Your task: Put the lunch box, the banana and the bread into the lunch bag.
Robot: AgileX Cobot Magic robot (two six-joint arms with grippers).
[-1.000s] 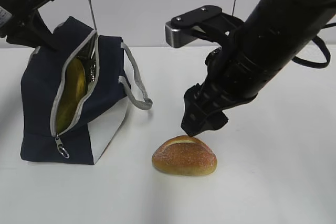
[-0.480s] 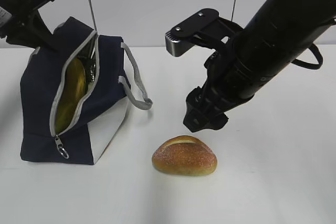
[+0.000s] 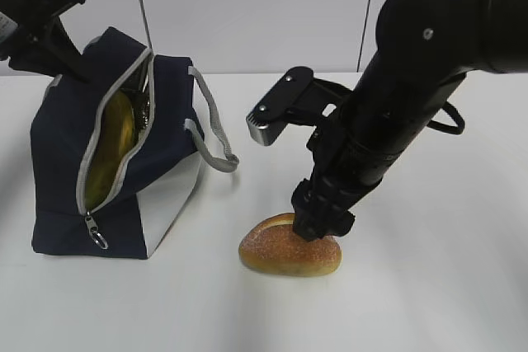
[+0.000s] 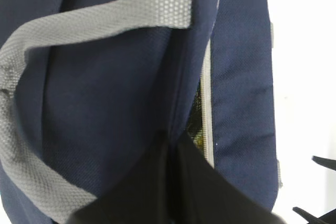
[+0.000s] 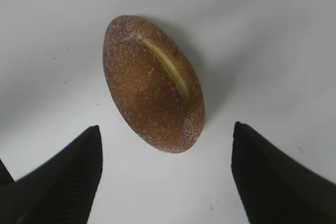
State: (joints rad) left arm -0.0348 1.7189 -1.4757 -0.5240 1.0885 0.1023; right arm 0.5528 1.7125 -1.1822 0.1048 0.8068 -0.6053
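Observation:
The bread (image 3: pixel 280 255) lies on the white table to the right of the lunch bag (image 3: pixel 62 146). My right gripper (image 3: pixel 322 224) is open and hangs right over the bread's top right part. In the right wrist view the bread (image 5: pixel 149 87) lies lengthwise ahead of the open gripper (image 5: pixel 165 125), with its near end between the fingertips. The bag stands unzipped with the banana (image 3: pixel 111 150) inside. My left gripper (image 3: pixel 76 70) is shut on the bag's top edge; in the left wrist view it (image 4: pixel 176 142) pinches the navy fabric (image 4: pixel 115 93) beside the zipper. The lunch box is out of view.
The bag's grey strap handle (image 3: pixel 210 133) loops out toward the bread. The zipper's ring pull (image 3: pixel 99 239) hangs at the bag's lower front. The white table (image 3: pixel 429 302) runs to the right of the bread, with a pale wall behind.
My right gripper has come down from above the bread to just over its top. The left gripper and the bag have not moved.

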